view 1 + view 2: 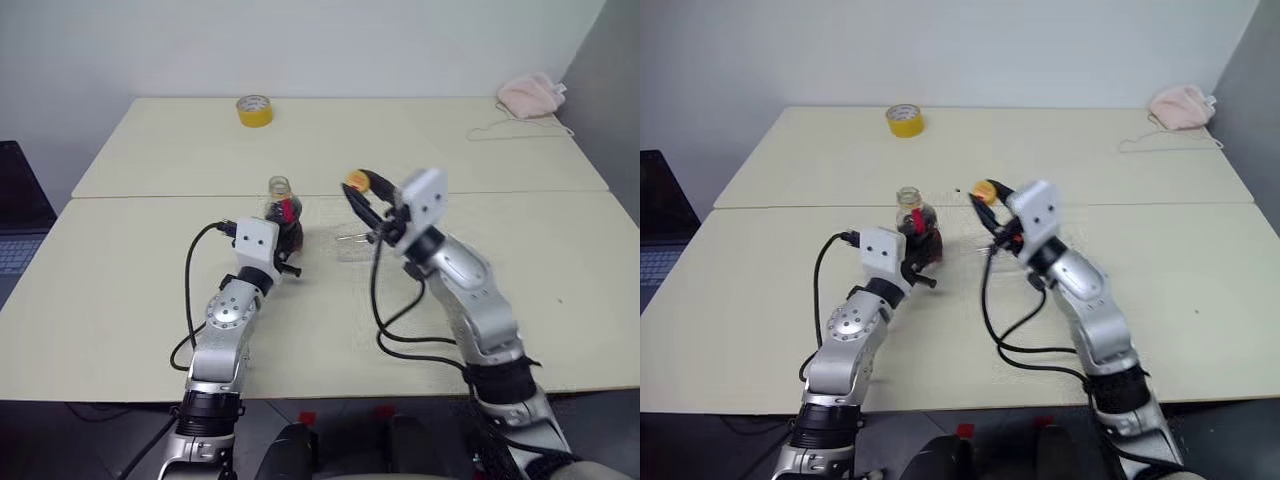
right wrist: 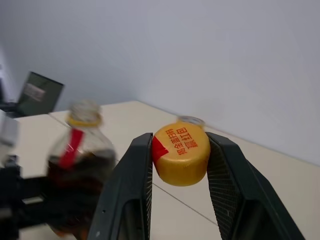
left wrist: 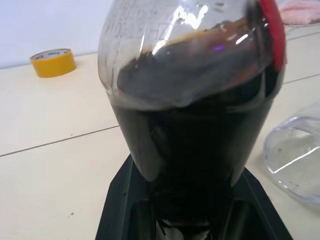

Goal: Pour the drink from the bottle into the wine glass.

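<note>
Two cream panels make up the counter [image 1: 120, 320], joined along a seam that runs left to right. Far off at its right corner lies a pink cloth [image 1: 530, 95] with a thin cord trailing from it, and a dark laptop [image 1: 18, 215] sits beside the counter's left edge. The left gripper [image 1: 287, 252] has its jaws closed on the lower body of the bottle [image 1: 283, 215], which stands upright near the middle of the counter, just on the near side of the seam, its neck uncapped. The drink [image 3: 200, 150], dark brown, fills the bottle's rounded body up to the shoulder. Just right of the bottle, the wine glass [image 1: 352, 243] shows faintly behind the right arm; it lies on its side. The right gripper [image 1: 366, 190] is raised above the counter to the right of the bottle, jaws clamped on the yellow-orange cap [image 2: 181, 153]. A yellow tape roll [image 1: 254, 110] rests at the far side.
</note>
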Available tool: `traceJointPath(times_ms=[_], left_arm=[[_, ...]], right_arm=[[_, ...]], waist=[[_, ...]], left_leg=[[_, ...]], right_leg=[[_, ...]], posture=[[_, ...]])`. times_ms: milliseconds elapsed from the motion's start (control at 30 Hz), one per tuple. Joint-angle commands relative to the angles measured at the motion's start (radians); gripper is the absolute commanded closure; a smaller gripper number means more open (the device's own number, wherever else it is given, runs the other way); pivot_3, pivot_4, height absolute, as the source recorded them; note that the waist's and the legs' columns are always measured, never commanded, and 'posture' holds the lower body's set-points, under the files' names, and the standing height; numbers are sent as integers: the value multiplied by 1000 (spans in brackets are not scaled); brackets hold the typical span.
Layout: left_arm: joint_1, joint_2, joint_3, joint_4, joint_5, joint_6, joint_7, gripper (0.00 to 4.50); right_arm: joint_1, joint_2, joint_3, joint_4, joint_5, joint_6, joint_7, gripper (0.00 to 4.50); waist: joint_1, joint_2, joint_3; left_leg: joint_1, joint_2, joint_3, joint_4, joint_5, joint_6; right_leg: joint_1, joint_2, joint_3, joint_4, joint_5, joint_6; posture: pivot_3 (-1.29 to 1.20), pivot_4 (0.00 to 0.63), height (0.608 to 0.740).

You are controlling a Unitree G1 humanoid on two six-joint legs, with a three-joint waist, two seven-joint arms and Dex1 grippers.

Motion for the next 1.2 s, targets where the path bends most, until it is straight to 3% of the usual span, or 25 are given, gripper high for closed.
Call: traceJointPath(times_ms=[33,400,767,1067,1100,1200], left_arm=[[-21,-4,8,-41,-15,-17,6,3636],[-26,-15,-2,-17,-12,-29,1,3636],[-26,-16,-3,-15,-10,-30,0,3636],[-23,-15,-1,-14,-9,-33,1,3636],[-22,-15,-1,-15,-9,-33,2,3636],[-24,-15,0,-13,-9,-34,3,3636]], right_arm=[[115,-16,-61,-90,-32,-64,-59,3271],[434,-53,-250,41,-87,-160,-186,3271],[478,-65,-282,132,2,-115,-137,3271],[482,-73,-280,139,53,-47,-109,212],[485,-71,-281,137,58,-42,-108,0],[488,-70,-284,132,55,-58,-104,0]], waist=[[1,0,0],[16,0,0],[17,0,0],[17,-1,0],[17,-1,0],[17,-1,-1]], left_leg=[[0,0,0,0,0,0],[2,0,1,0,0,0],[2,0,1,0,0,0],[5,1,0,0,0,0],[5,1,0,0,0,0],[6,1,-1,0,0,0]], right_leg=[[0,0,0,0,0,0],[2,1,1,-1,0,0],[4,1,1,-1,0,0],[9,1,-1,-4,0,0],[9,1,-1,-5,0,0],[9,1,-1,-5,0,0]], posture=[[0,150,740],[0,150,740],[0,150,740],[0,150,740],[0,150,740],[0,150,740]])
